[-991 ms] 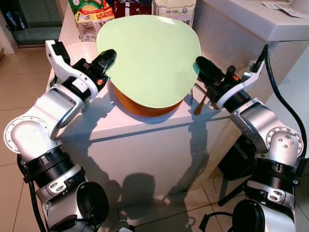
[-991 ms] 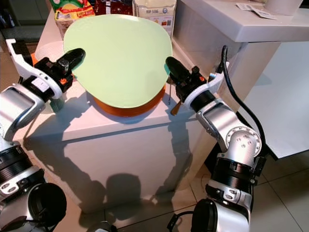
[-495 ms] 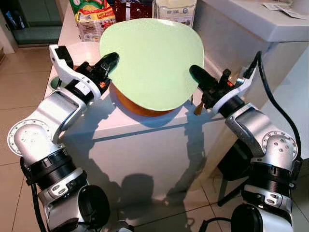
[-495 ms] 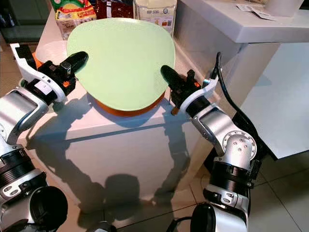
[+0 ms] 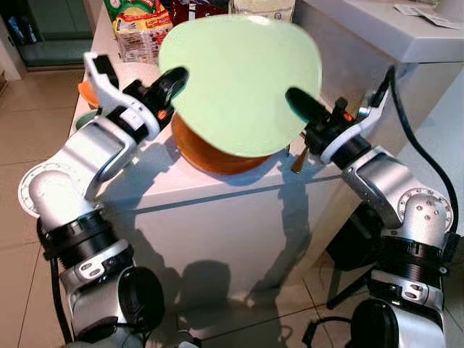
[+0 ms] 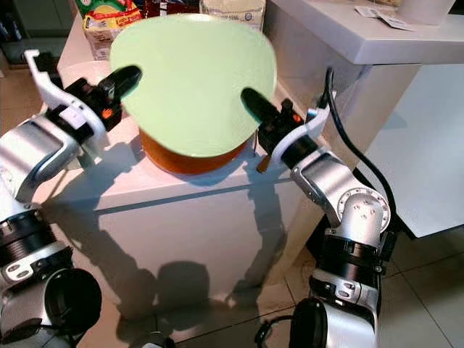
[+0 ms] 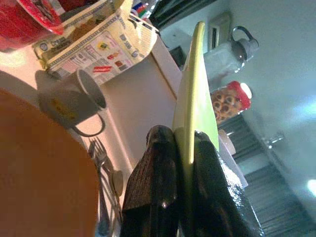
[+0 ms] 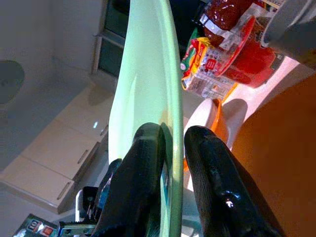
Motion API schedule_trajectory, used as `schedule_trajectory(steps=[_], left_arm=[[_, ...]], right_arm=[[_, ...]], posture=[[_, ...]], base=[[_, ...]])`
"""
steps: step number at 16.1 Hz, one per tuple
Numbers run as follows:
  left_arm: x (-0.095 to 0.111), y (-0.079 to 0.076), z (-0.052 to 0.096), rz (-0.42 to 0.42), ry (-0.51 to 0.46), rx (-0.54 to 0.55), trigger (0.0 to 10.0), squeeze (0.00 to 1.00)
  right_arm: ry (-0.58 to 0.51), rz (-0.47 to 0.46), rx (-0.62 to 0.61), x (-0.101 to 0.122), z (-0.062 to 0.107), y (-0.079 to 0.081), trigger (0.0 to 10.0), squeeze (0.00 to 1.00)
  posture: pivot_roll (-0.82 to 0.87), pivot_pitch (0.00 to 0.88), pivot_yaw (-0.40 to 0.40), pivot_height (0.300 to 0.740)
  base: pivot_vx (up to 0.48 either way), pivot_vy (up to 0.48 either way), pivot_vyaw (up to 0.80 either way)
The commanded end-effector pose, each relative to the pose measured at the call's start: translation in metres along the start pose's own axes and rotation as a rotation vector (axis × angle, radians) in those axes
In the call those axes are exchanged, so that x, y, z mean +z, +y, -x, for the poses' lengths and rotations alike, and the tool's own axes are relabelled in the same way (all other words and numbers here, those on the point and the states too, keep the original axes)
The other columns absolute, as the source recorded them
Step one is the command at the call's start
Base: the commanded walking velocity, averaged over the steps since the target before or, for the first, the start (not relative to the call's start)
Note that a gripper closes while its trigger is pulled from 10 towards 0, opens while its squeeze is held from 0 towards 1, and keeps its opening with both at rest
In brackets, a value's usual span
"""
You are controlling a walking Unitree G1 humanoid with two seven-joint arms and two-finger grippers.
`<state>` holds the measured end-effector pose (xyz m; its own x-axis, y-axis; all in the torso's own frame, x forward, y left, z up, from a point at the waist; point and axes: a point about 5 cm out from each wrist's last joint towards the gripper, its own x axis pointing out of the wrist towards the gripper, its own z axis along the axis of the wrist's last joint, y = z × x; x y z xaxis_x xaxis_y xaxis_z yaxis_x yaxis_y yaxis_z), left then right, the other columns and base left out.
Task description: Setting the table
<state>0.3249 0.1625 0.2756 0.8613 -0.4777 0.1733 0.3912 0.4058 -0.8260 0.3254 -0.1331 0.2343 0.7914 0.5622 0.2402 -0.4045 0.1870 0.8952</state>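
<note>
Tiled floor [image 5: 22, 145] nearest, below and around a white counter [image 5: 217, 217] with a flat pale top. To the right, a taller white worktop [image 5: 377, 29], papers at its far end.

On the counter: an orange plate [image 5: 210, 156] at the middle, a fork [image 7: 98, 158] and another utensil just beside it on the right, a grey mug [image 7: 74, 106] farther back. Along the far edge, a yellow-green carton [image 5: 138, 29], a red package [image 8: 237, 49] and a white bag [image 6: 232, 9]. In the left wrist view, a jar [image 7: 227, 101] with a red lid and a grey kettle [image 7: 239, 47] on a shelf beyond.

Held above the orange plate, clear of it and tilted up toward the camera: a green plate [image 5: 239, 80], between both arms.

Left gripper [image 5: 174, 78] at the green plate's left rim, fingers [image 7: 153, 187] closed down on the edge, one on each face, rim pinched between them.

Right gripper [image 5: 299, 103] at the right rim, fingers [image 8: 143, 182] likewise narrowed to the plate's thickness, clamping the edge from both sides.

Beyond the counter, a dark doorway [image 5: 43, 29] and a strip of floor.
</note>
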Motion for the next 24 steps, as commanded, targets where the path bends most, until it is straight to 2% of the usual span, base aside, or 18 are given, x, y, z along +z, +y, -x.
schedule_trajectory(steps=[1,2,3,4,12,13,14,15,16,21,24], left_arm=[[-0.002,-0.016,-0.008,0.004,0.017,-0.095,0.0,0.0],[-0.002,-0.017,-0.008,0.006,0.02,-0.099,0.0,0.0],[-0.004,-0.017,-0.008,0.006,0.027,-0.104,0.0,0.0],[-0.004,-0.018,-0.007,0.001,0.034,-0.104,0.0,0.0],[-0.001,-0.018,-0.007,-0.016,0.035,-0.088,0.0,0.0],[-0.002,-0.017,-0.005,-0.029,0.039,-0.085,0.0,0.0],[-0.001,-0.018,-0.002,-0.1,0.042,-0.07,0.0,0.0],[-0.002,-0.019,-0.001,-0.132,0.049,-0.064,10.0,0.64],[0.0,-0.02,0.001,-0.166,0.033,-0.045,10.0,1.0],[0.029,-0.01,0.012,-0.245,-0.11,0.065,10.0,1.0],[0.033,-0.012,0.016,-0.26,-0.149,0.045,10.0,1.0]], right_arm=[[0.009,0.001,0.004,-0.002,-0.001,0.002,9.6,0.0],[0.008,-0.003,0.003,-0.002,-0.001,0.002,5.9,0.0],[0.004,-0.009,0.005,-0.002,-0.002,0.002,0.4,0.0],[-0.008,-0.021,0.014,-0.002,-0.002,0.003,0.0,0.0],[-0.048,-0.035,0.016,-0.003,0.004,0.002,0.0,0.0],[-0.055,-0.04,0.017,-0.004,0.004,0.001,0.0,0.0],[-0.073,-0.052,0.024,-0.005,0.005,0.001,0.0,0.0],[-0.08,-0.056,0.026,-0.005,0.005,0.001,0.0,0.0],[-0.089,-0.061,0.028,-0.005,0.004,0.002,0.0,0.0],[-0.106,-0.056,0.052,0.002,0.006,0.01,0.0,0.0],[-0.137,-0.059,0.07,0.008,0.014,0.015,0.0,0.0]], posture=[[0.05,0.0,-0.024,0.74],[0.05,0.0,-0.023,0.74],[0.05,0.0,-0.02,0.74],[0.06,0.0,-0.016,0.74],[0.07,0.0,-0.008,0.74],[0.07,0.0,-0.008,0.74],[0.08,0.0,-0.019,0.74],[0.08,0.0,-0.024,0.74],[0.09,0.0,-0.03,0.74],[0.08,0.0,-0.038,0.74],[0.08,0.0,-0.033,0.74]], base=[[0.0,0.0,0.0],[0.0,0.0,0.0],[0.0,0.0,0.0],[0.0,0.0,0.0],[0.0,0.0,0.0],[0.0,0.0,0.0],[0.0,0.0,0.0],[0.0,0.0,0.0],[0.0,0.0,0.0],[0.0,0.0,0.0],[0.0,0.0,0.0]])
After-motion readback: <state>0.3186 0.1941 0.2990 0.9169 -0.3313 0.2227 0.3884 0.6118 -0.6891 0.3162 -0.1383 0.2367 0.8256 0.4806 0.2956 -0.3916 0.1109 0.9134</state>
